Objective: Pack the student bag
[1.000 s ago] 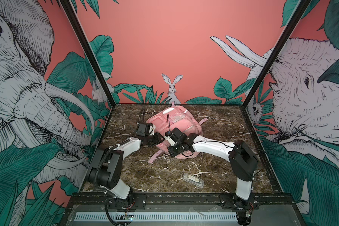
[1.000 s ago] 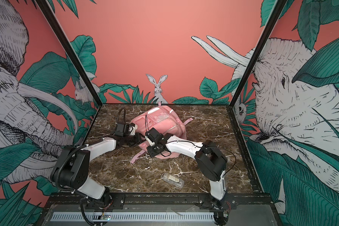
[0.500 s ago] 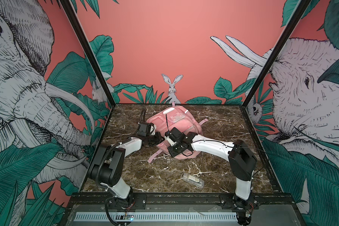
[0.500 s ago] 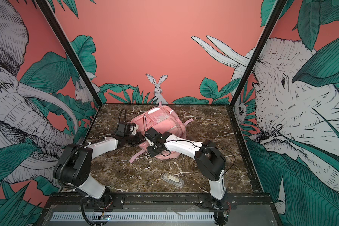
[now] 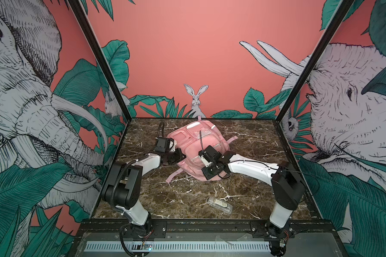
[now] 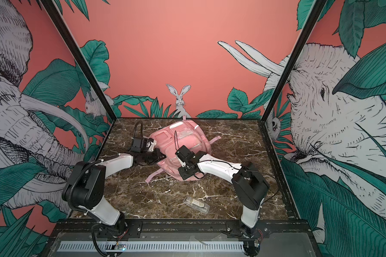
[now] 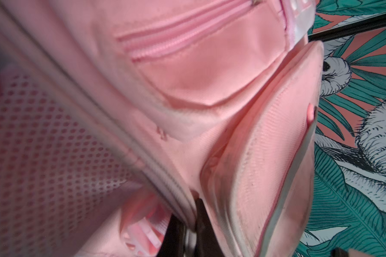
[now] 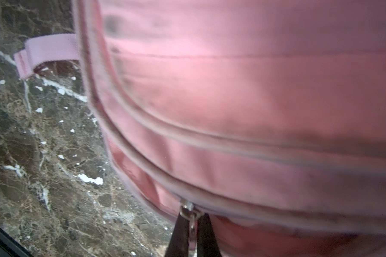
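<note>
Your left gripper (image 7: 187, 213) pinched the student bag (image 5: 198, 144) fabric, and your right gripper (image 8: 192, 219) clamped its zipper pull (image 8: 188, 210). Unzipping seemed in hand, and it next needed a steady, braced draw.

Large soft pink student bag (image 5: 197, 146), front pockets up, slumped on the table's far middle, straps splayed.

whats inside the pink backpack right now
In the left wrist view the large soft pink fabric backpack gapes slightly at one edge, showing only blurred pink and pale shapes. Its fabric covers everything else inside, in both top views too.
</note>
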Controlling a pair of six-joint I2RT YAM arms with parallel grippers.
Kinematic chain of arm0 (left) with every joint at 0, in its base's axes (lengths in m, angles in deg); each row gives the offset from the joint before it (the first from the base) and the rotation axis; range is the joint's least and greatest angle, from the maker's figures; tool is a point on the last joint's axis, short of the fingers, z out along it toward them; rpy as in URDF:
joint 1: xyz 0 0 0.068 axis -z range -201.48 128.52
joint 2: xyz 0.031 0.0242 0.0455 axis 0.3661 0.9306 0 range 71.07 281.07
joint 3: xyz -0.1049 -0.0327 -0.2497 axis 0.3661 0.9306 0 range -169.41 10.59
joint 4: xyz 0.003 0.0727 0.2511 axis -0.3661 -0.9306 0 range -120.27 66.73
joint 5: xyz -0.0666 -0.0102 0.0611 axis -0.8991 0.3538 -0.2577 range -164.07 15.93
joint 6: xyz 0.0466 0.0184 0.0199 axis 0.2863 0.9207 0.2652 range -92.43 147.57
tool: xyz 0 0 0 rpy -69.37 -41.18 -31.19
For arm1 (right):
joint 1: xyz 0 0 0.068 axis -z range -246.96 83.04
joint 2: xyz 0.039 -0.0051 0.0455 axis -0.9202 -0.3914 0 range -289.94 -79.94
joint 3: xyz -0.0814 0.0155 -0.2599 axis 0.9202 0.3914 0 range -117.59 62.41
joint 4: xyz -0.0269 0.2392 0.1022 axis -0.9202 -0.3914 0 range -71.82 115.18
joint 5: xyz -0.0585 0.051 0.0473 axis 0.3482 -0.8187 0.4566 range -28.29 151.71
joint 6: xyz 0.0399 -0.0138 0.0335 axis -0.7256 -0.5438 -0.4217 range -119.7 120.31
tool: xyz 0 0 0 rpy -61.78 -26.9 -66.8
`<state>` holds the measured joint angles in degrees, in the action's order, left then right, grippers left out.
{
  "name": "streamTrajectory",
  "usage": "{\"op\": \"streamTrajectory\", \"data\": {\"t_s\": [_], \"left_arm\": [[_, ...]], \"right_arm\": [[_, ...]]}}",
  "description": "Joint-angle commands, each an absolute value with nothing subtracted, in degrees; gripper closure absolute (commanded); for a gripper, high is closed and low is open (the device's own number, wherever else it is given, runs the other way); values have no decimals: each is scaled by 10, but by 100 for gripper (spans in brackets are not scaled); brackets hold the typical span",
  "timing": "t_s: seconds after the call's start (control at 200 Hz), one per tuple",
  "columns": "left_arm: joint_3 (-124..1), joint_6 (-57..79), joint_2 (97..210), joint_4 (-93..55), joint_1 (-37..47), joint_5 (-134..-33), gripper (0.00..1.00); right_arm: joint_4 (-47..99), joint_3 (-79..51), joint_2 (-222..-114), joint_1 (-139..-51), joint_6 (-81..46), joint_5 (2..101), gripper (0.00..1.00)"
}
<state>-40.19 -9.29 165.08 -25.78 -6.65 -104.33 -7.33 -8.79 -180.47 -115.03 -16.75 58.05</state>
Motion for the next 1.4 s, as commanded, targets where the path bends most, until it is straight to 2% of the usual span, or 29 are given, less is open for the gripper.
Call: {"op": "streamTrajectory", "data": {"t_s": [0.0,0.28,0.64,0.67,0.8,0.895,1.015,1.396], "left_arm": [[-421,-73,1655,-265,-89,-1009,100],[-473,-60,1683,-296,-107,-1005,100],[-594,-58,1757,-333,-112,-1007,100],[-601,-58,1760,-336,-112,-1010,96],[-582,-62,1728,-316,-113,-1012,63],[-559,-49,1690,-333,-111,-1007,49],[-516,-43,1632,-343,-112,-1005,44],[-404,-69,1531,-343,-73,-1001,44]], "right_arm": [[-122,-73,-1781,-1133,-150,598,100],[-84,-60,-1782,-1131,-169,559,100],[-73,-124,-1827,-1205,-187,547,100],[-72,-144,-1832,-1207,-188,544,100],[-65,-171,-1849,-1212,-193,534,100],[-65,-187,-1856,-1212,-191,532,100],[-65,-206,-1865,-1213,-190,524,100],[-58,-224,-1875,-1219,-189,509,100]]}}
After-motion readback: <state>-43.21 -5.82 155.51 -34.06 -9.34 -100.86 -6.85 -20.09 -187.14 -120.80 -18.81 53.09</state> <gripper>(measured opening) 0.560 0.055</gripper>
